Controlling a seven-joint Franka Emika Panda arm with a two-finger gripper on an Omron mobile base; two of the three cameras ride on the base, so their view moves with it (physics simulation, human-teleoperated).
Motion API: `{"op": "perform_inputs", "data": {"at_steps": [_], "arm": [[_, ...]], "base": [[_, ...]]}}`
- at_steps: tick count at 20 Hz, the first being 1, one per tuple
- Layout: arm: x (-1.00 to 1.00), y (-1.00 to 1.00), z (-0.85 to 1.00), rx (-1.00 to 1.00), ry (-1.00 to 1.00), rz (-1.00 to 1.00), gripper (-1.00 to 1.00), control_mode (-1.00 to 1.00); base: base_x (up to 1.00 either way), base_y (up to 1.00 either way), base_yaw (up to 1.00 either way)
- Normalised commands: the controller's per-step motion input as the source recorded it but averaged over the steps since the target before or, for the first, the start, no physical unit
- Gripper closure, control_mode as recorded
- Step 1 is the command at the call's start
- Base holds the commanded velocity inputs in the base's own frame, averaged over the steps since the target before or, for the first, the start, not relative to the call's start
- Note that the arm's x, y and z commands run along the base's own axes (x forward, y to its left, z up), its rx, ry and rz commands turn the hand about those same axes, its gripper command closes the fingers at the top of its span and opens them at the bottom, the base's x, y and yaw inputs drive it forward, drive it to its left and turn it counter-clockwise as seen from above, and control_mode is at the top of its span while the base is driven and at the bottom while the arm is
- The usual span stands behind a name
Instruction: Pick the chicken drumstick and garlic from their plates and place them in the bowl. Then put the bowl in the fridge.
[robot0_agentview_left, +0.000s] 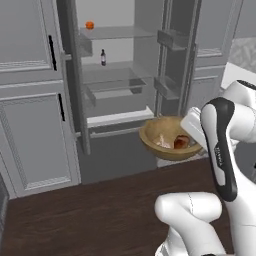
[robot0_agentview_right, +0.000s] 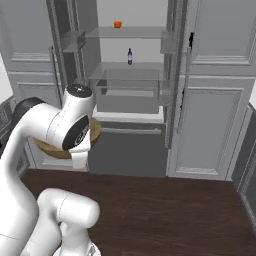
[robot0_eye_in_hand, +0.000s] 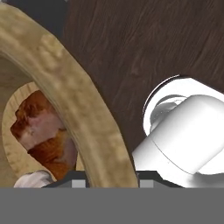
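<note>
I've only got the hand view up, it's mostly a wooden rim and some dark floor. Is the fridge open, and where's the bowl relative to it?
Observer: Yes, the fridge stands open, with glass shelves showing. The bowl is held in the air just in front of its lower part, not yet on a shelf.
Operator: Is anything already in there?
Observer: A small orange thing sits on the top shelf and a dark bottle on the shelf below it.
Operator: Is the food in the bowl?
Observer: The left base view shows the chicken drumstick inside the bowl, with a paler piece beside it that I can't identify for sure.
Operator: Which side is the grip on?
Observer: The arm meets the bowl's right side in the left base view.
</note>
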Motion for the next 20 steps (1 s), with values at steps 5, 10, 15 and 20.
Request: {"op": "perform_inputs", "data": {"at_steps": [5,10,15,20], "arm": [[0.00,0.00,0.00,0.00,0.00,0.00,1.00,1.00],[0.00,0.00,0.00,0.00,0.00,0.00,1.00,1.00],[0.00,0.00,0.00,0.00,0.00,0.00,1.00,1.00],[0.00,0.00,0.00,0.00,0.00,0.00,1.00,1.00]], "base": [[0.89,0.01,0.00],[0.80,-0.15,0.00],[1.00,-0.31,0.01],[0.70,-0.29,0.02]]}}
